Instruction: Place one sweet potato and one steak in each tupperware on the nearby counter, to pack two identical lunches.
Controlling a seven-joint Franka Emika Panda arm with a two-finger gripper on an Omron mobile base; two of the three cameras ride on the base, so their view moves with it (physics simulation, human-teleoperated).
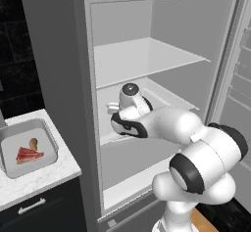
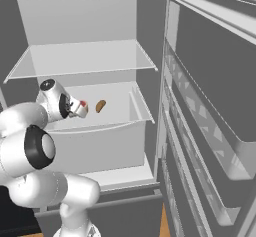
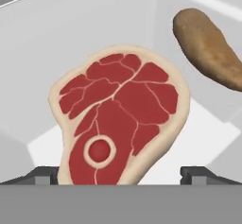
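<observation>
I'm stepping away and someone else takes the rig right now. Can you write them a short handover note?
Gripper: open, holding nothing, reaching into the open fridge with its fingertips either side of the steak in the fridge drawer.
Sweet potato: lying in the same drawer beside that steak, untouched.
Tupperware on the counter left of the fridge: already holds one steak and one sweet potato.
Done: that one lunch packed.
Left: close on the drawer steak, carry it to a second tupperware, then fetch the remaining sweet potato.
</observation>
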